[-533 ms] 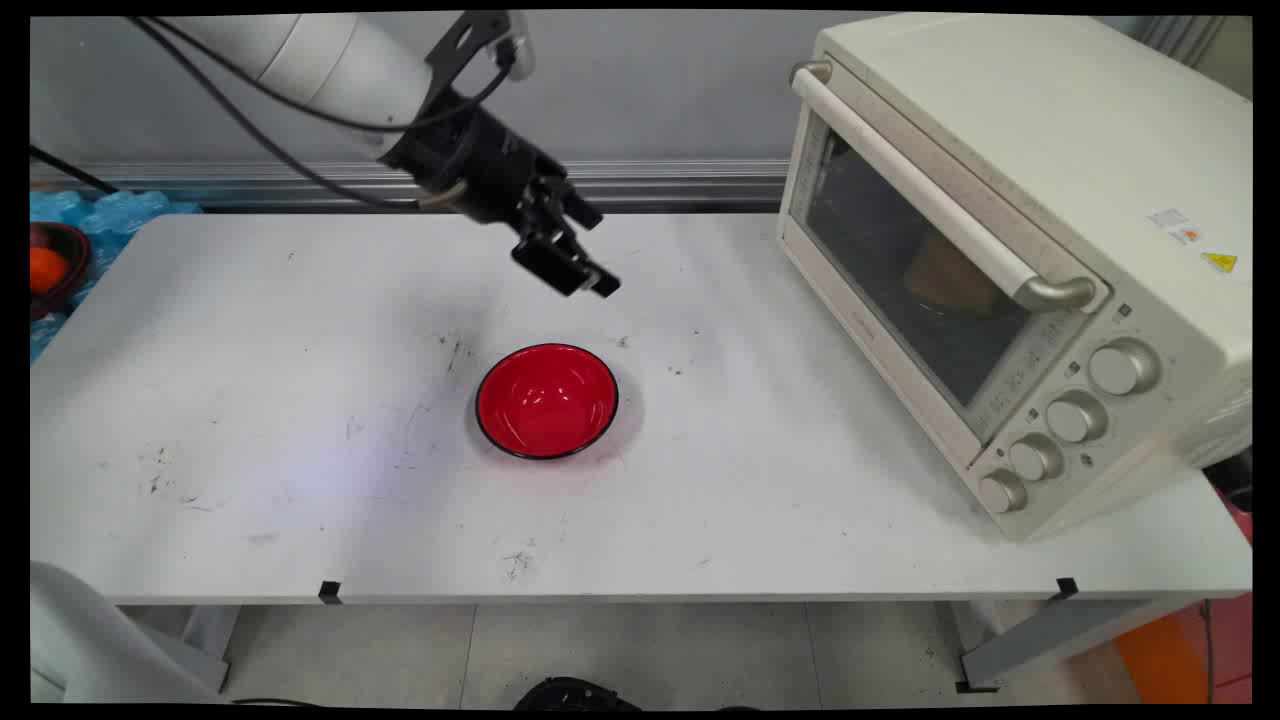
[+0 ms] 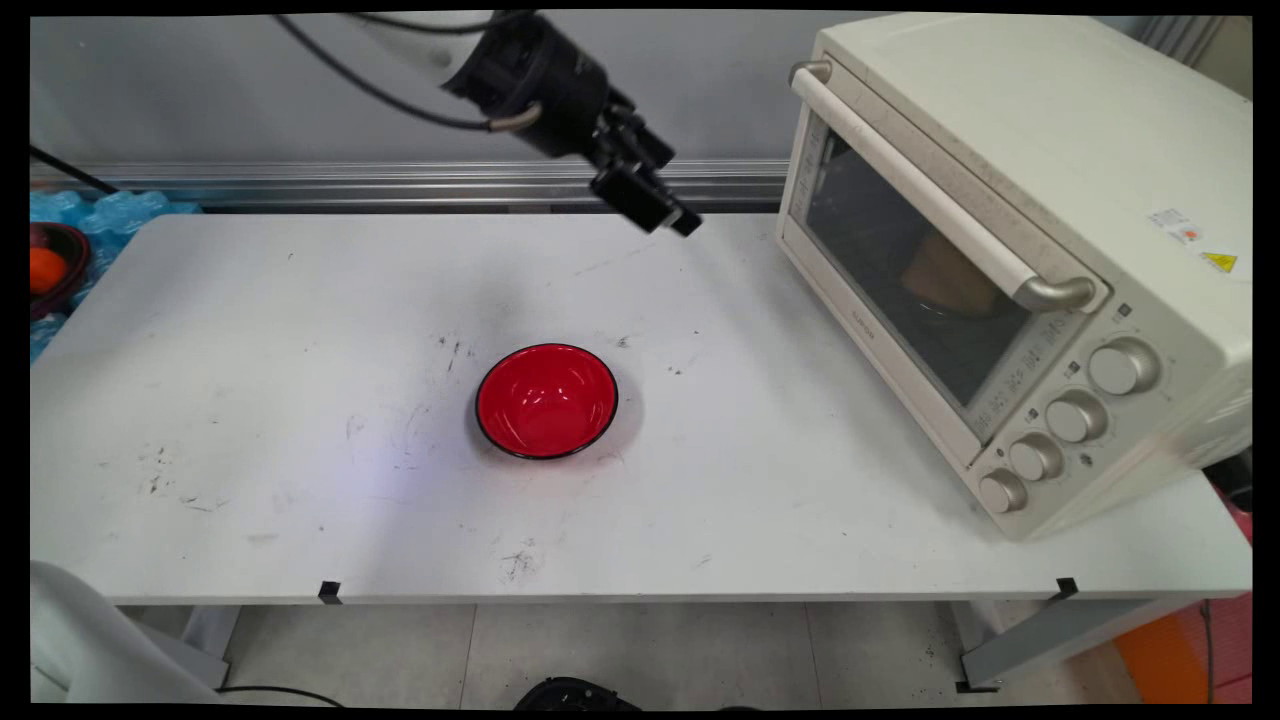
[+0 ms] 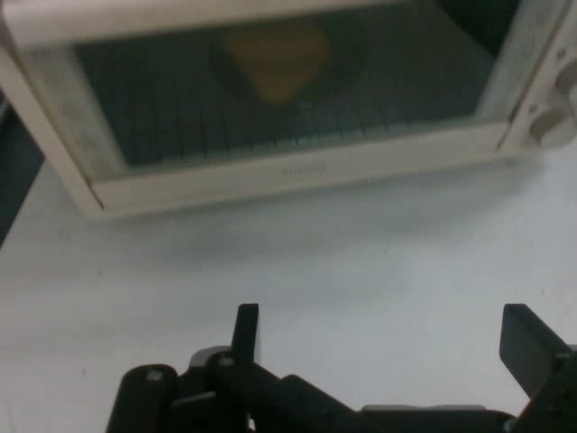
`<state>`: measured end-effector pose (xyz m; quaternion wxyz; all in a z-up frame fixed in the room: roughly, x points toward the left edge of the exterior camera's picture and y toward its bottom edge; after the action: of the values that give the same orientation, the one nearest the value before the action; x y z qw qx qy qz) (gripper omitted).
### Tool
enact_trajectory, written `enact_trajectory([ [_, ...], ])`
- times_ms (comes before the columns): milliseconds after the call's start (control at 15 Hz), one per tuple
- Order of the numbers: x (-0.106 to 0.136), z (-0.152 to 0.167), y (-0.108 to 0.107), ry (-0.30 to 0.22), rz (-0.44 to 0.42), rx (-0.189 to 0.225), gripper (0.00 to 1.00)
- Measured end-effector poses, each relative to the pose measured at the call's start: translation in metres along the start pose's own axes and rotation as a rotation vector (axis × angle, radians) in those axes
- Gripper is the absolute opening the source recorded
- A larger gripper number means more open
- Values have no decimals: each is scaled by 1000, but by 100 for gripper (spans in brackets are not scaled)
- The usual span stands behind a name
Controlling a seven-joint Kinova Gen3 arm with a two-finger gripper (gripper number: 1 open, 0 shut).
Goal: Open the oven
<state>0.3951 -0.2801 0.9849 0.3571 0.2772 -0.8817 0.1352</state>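
Note:
My black gripper [image 2: 668, 215] hangs high over the table's far side, pointing toward the cream toaster oven [image 2: 1010, 250] on the right. It is open and holds nothing. In the hand view its two fingers [image 3: 246, 329] stand wide apart, the gripper [image 3: 383, 334] facing the oven [image 3: 288, 171] straight ahead. The oven's door is closed; through its glass a brownish object [image 2: 950, 275] shows, also seen in the hand view as the brownish object [image 3: 275, 59]. A red bowl [image 2: 546, 400] with a black rim sits empty near the table's middle, well below and left of the gripper.
The white table [image 2: 300, 480] carries scuff marks. The oven has a long handle [image 2: 930, 190] across its door top and several knobs [image 2: 1075, 415] at its right. A dark bowl with an orange thing [image 2: 45, 268] sits on blue wrapping off the table's left end.
The gripper has risen and moved right, away from above the red bowl and closer to the oven. The bowl and oven have not moved.

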Motion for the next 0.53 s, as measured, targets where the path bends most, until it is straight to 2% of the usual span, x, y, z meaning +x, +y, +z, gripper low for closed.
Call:
enact_trajectory([
  [533, 60, 13, 3, 46, -25, 18, 100],
])
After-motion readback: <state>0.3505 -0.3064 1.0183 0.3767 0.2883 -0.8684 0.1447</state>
